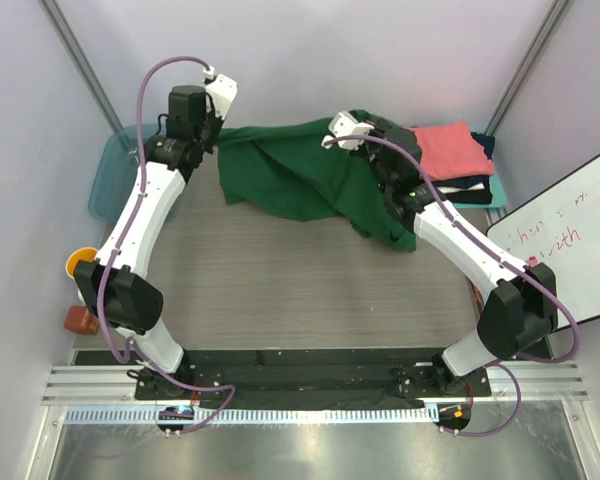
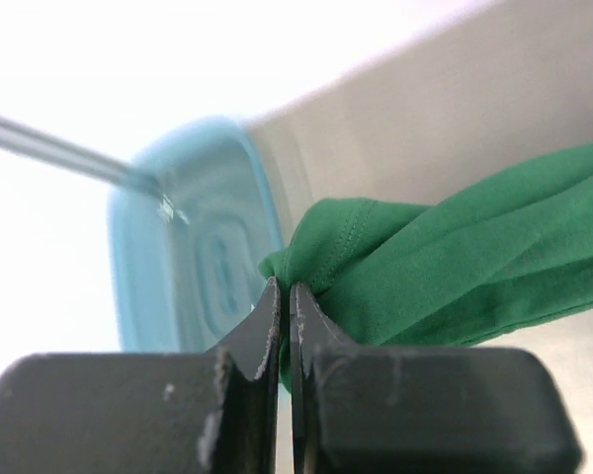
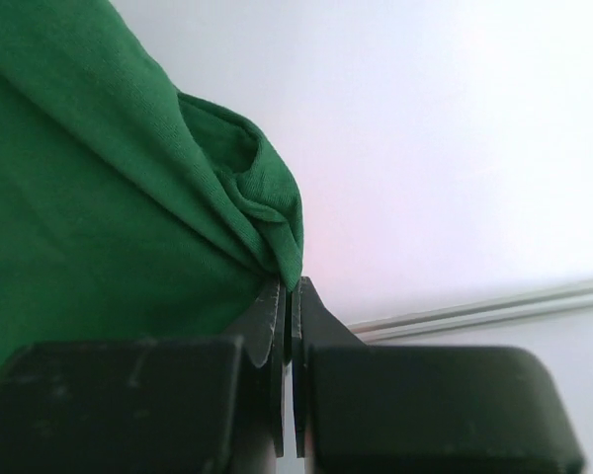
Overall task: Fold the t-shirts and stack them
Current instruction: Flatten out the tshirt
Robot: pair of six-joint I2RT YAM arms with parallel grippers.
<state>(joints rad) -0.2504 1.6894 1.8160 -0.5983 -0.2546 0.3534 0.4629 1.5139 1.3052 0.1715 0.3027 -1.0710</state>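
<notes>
Left gripper (image 2: 284, 288) and right gripper (image 3: 289, 284) each clamp a bunched edge — green t-shirt (image 1: 300, 175) spread between them.

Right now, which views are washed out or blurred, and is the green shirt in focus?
Left wrist: upper left blown out white, tub soft, shirt sharp. Right wrist: pale wall washed out, shirt weave crisp near the fold. Top external: evenly lit, in focus, glare only on the metal sill at the bottom.
</notes>
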